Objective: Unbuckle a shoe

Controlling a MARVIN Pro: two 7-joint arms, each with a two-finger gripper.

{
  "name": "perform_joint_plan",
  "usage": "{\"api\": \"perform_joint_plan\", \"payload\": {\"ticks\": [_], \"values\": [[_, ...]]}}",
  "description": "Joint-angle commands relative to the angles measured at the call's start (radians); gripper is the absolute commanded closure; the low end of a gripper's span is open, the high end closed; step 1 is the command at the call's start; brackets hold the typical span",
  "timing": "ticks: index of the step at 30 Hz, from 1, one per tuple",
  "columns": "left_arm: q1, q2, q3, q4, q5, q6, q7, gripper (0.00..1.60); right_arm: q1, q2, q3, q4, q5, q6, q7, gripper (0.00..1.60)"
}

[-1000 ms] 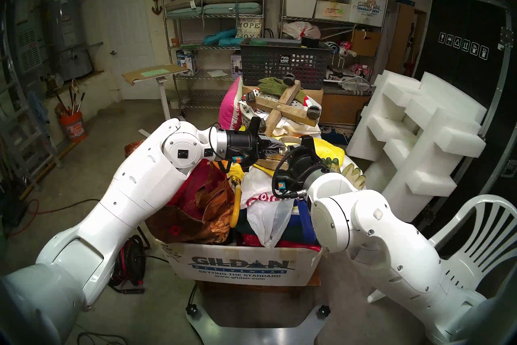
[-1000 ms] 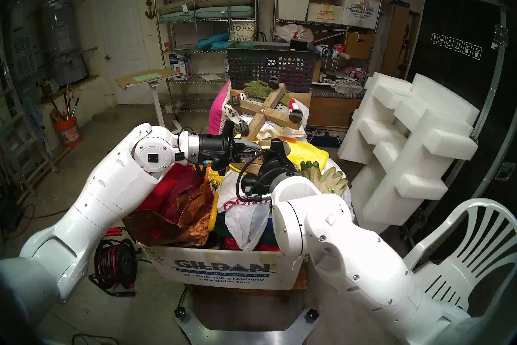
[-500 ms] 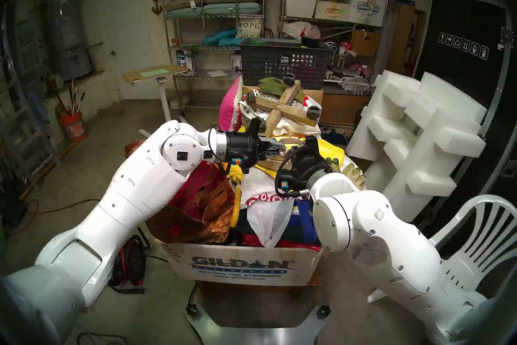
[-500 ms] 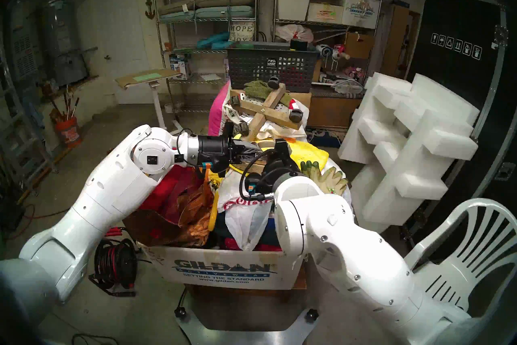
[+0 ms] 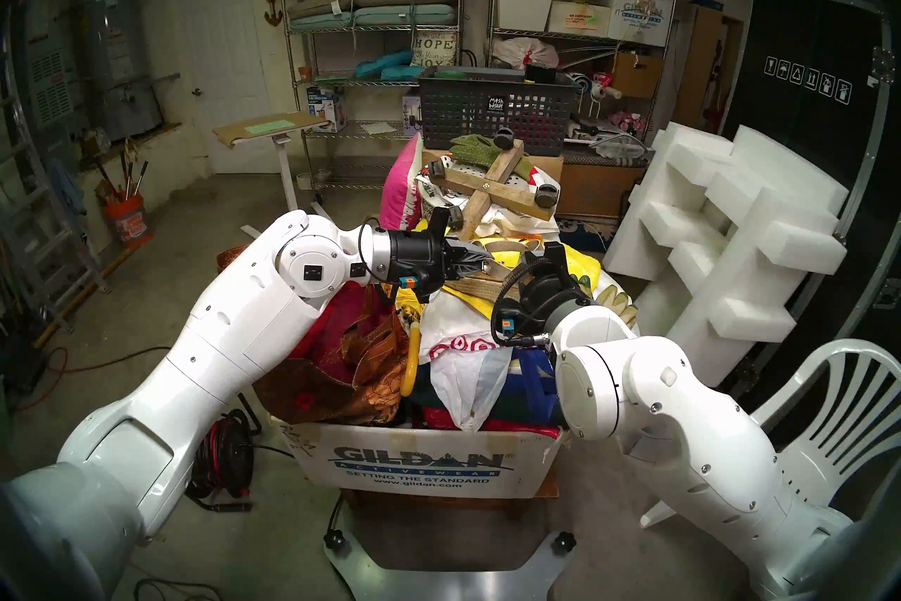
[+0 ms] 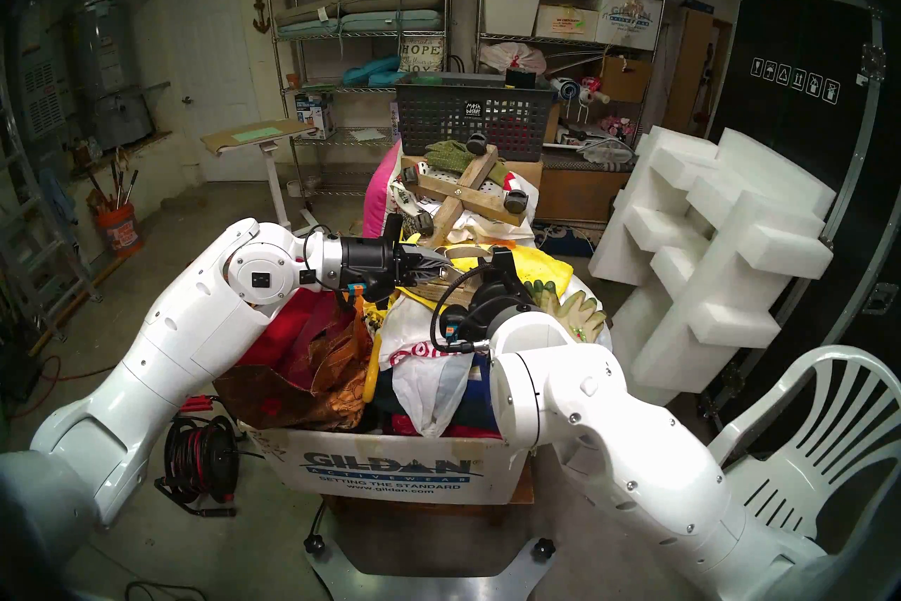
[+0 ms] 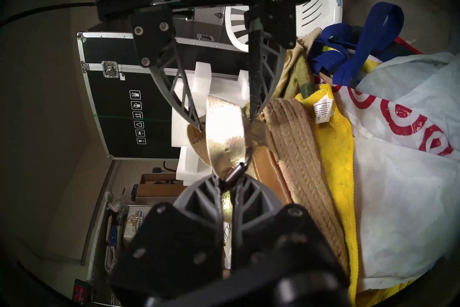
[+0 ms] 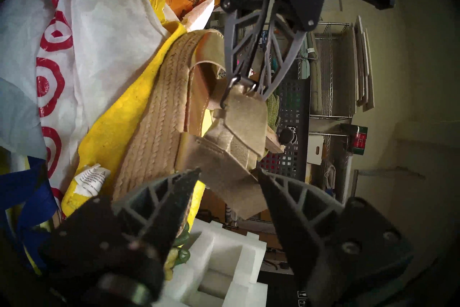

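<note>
We are mid-way through the unbuckling. The sandal (image 5: 480, 280) sits upright on the yellow towel (image 7: 333, 149) atop the heaped box (image 5: 424, 463), between our two arms. Our left gripper (image 7: 227, 180) is pinched tight on the strap end right at the metal buckle (image 7: 236, 172), which shows at six o'clock in the left wrist view. Our right gripper (image 8: 227, 173) stands spread, holding nothing, its fingertips either side of the wide suede strap (image 8: 234, 149); from its own camera the buckle sits at twelve o'clock, just under the left gripper's tips.

Whether the strap is already free of the buckle we cannot tell. We judge the next move calls for the right gripper to close on the strap and draw it away from the buckle while the left holds firm.
</note>
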Motion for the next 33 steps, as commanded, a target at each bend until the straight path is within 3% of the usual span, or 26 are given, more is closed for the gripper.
{"api": "perform_joint_plan", "payload": {"ticks": [1, 8, 12, 33], "values": [[-0.011, -0.006, -0.013, -0.015, -0.002, 0.002, 0.013, 1.60, -0.007, -0.011, -0.010, -0.056, 0.005, -0.001, -0.012, 0.39], [-0.011, -0.010, -0.009, -0.015, 0.000, 0.000, 0.015, 1.60, -0.009, -0.015, -0.021, -0.070, -0.001, -0.001, -0.042, 0.53], [-0.010, -0.011, -0.008, -0.016, 0.000, 0.000, 0.014, 1.60, -0.001, -0.017, -0.023, -0.074, -0.005, 0.003, -0.038, 0.70], [-0.015, -0.018, -0.005, -0.010, 0.000, -0.002, 0.009, 1.60, -0.013, 0.006, -0.043, -0.098, -0.032, -0.019, -0.052, 0.43]]}}
